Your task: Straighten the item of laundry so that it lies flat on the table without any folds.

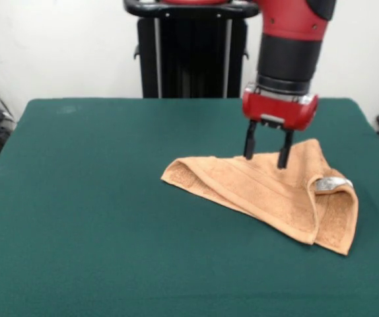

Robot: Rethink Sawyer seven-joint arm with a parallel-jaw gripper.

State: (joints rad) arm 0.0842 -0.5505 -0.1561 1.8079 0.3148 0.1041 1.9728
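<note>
A white wall is seen behind a black pedestal point(191, 49) at the far edge of the counter point(97, 218), which is covered in dark green cloth and fills most of the view. A red and black arm point(290, 46) is lowered from the top edge, right of centre. Beneath it, the orange-tan towel point(255, 188) is spread on the right half of the counter, folded into a rough triangle, with one corner doubled over at its right end. A flat woven band is seen running across the terry surface. A small white tag point(333, 184) is shown on the folded corner; no writing can be read on it. The gripper point(267, 150) is held open, its two dark fingers point(249, 144) set apart, with their tips hovering well above the towel. Nothing is gripped between them.
</note>
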